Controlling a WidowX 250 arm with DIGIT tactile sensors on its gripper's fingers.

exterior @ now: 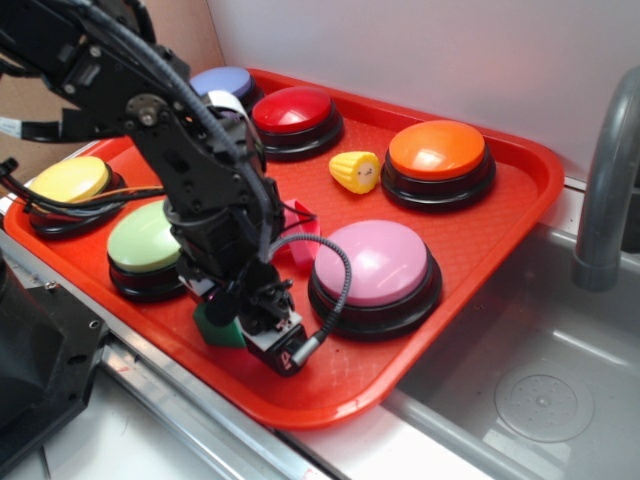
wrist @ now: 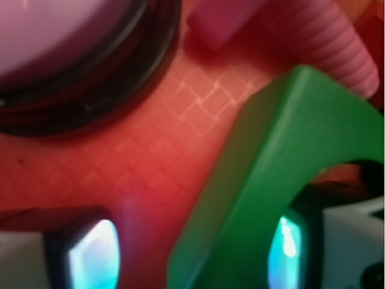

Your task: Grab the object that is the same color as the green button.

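The dark green arched block (exterior: 218, 326) lies on the red tray (exterior: 470, 300) near its front edge, just in front of the light green button (exterior: 143, 240). My gripper (exterior: 243, 314) is lowered over the block and open. In the wrist view the block (wrist: 283, 162) sits between my fingers, close against the right fingertip (wrist: 287, 250), with a gap of bare tray to the left fingertip (wrist: 90, 256). My gripper's midpoint (wrist: 189, 256) falls on the block's left edge.
A pink button (exterior: 375, 262) stands right of my gripper and shows in the wrist view (wrist: 66, 30). A pink screw toy (exterior: 300, 235) lies behind it. Red (exterior: 295, 110), orange (exterior: 437, 150), yellow (exterior: 70, 180) and blue (exterior: 222, 82) buttons and a corn toy (exterior: 355, 172) fill the tray. A sink (exterior: 540, 380) and faucet (exterior: 605, 190) are on the right.
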